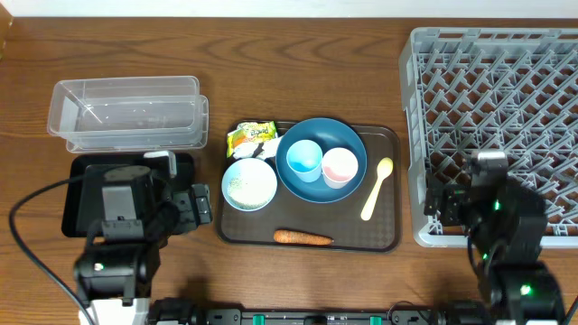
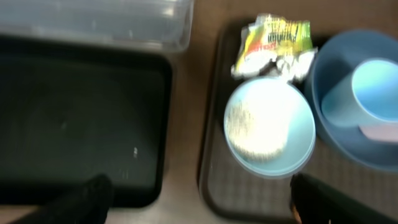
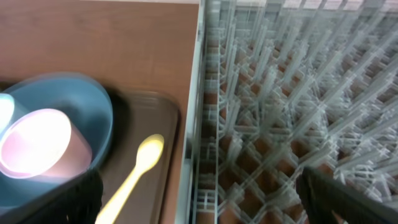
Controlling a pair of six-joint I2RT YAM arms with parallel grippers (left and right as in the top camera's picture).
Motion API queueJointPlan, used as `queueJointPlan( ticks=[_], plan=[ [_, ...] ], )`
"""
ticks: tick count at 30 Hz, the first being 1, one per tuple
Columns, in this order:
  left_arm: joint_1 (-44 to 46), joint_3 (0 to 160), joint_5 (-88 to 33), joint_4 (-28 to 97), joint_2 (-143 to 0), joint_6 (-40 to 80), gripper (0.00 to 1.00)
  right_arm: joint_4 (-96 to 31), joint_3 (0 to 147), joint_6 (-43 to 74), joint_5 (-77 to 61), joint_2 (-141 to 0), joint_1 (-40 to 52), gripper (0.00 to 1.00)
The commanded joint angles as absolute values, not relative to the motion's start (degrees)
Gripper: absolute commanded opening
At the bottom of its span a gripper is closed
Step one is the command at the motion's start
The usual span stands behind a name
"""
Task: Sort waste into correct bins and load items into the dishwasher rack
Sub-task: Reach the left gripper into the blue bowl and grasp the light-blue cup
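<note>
Left gripper point(image 2: 199, 205) jaws apart, above gap between black tray point(image 2: 81, 118) and brown serving tray point(image 1: 384, 239) | right gripper point(image 3: 199, 202) jaws apart, at dishwasher rack point(image 3: 280, 93) near edge | snack wrapper point(image 1: 251, 137), whitish bowl point(image 1: 248, 184) with rice bits, carrot point(image 1: 302, 238), spoon point(image 1: 376, 188), dark-blue bowl point(image 1: 321, 135) holding light-blue cup point(image 1: 303, 158) and pink cup point(image 1: 340, 165), all on brown serving tray | clear tub point(image 1: 126, 113) touching black tray

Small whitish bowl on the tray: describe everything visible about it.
The small whitish bowl is round, pale, plastic-looking, upright at the left end of the brown tray. White rice-like bits cover its bottom. Its right rim meets the dark-blue bowl; the snack wrapper lies at its far rim. Nothing grips it.
</note>
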State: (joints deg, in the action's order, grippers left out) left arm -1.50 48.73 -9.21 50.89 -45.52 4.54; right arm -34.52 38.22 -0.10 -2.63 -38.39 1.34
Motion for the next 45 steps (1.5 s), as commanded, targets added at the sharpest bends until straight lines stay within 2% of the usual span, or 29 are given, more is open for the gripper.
queueJointPlan(
  ticks=[1, 5, 8, 17, 23, 37, 45],
  plan=[
    [-1.8, 56.5, -10.0, 56.6, -46.6, 5.0, 0.93, -41.5, 46.9, -0.1, -5.2, -45.4, 1.5, 0.99],
    [-1.8, 63.4, -9.9, 61.6, -46.2, 5.0, 0.93, -53.4, 56.8, -0.1, -4.5, -54.6, 1.5, 0.99],
    [-1.8, 64.1, -9.9, 61.6, -45.5, 5.0, 0.93, -57.3, 61.1, -0.1, -2.8, -59.2, 1.5, 0.99],
    [-1.8, 64.1, -14.6, 58.8, -46.6, 5.0, 0.93, -59.4, 63.1, -0.1, -3.7, -61.6, 1.5, 0.99],
    [-1.0, 64.1, -19.0, 54.3, -53.5, 5.3, 0.93, -59.4, 63.1, -0.1, -3.7, -61.6, 1.5, 0.99],
    [18.4, 64.1, -19.0, 42.3, -73.5, 9.4, 0.92, -59.4, 63.0, -0.1, -3.6, -61.6, 1.5, 0.99],
    [20.6, 64.1, -19.0, 34.0, -83.2, 16.6, 0.92, -59.5, 63.0, -0.1, -3.6, -61.6, 1.5, 0.99]
  ],
)
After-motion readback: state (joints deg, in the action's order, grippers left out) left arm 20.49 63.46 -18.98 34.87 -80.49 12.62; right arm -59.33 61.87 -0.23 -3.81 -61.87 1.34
